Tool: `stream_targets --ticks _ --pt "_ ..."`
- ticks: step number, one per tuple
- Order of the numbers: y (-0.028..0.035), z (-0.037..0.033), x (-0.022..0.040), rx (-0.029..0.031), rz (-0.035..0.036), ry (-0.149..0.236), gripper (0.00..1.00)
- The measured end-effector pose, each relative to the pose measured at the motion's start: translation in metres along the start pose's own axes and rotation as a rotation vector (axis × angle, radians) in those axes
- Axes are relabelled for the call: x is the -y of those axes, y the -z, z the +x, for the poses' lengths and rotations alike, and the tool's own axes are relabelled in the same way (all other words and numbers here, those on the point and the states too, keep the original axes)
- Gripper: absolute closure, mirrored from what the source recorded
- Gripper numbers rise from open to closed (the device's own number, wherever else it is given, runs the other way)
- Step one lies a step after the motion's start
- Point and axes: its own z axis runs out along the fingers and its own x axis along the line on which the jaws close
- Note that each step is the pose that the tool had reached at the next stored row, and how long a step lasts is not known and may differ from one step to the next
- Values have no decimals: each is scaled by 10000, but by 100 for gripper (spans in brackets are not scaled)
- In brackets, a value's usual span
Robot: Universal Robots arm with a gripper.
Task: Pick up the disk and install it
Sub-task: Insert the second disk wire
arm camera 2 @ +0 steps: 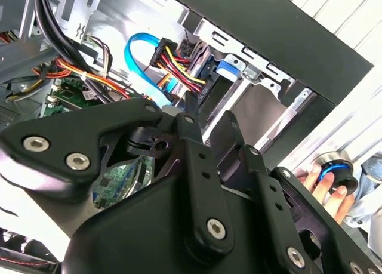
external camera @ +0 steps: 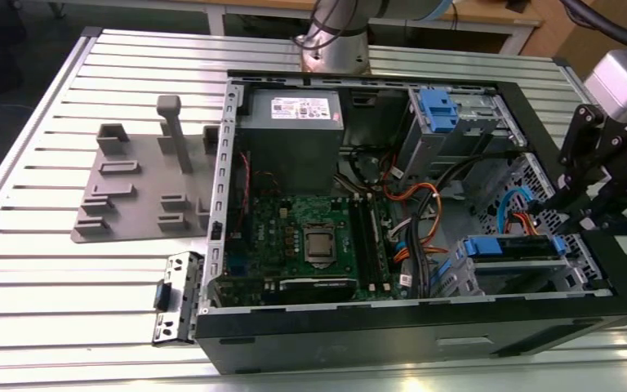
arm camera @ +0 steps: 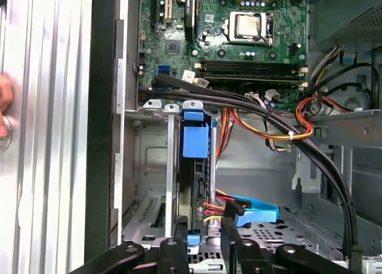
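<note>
Exterior view: disk in the bay, claw at the case edge

Exterior view, reading from its left: grey fixture plate (external camera: pixel 140 192), then the open computer case (external camera: pixel 401 335), green motherboard (external camera: pixel 313 241), and at its right the disk (external camera: pixel 515 249) seated in the lower drive cage, long axis running across. Gripper (external camera: pixel 594 214) hangs just beside it; fingers (arm camera: pixel 230 241) stand parted, gripping nothing. Installing looks nearly finished; I judge seating needs checking. A hand (arm camera 2: pixel 325 187) rests outside the case.

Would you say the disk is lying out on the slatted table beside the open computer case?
No, the black disk with blue rails sits in the drive cage inside the black computer case.
</note>
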Motion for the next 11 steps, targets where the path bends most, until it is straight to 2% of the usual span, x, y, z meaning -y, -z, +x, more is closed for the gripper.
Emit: stream_targets --ticks 11 --pt "183 -4 16 9 -3 1 64"
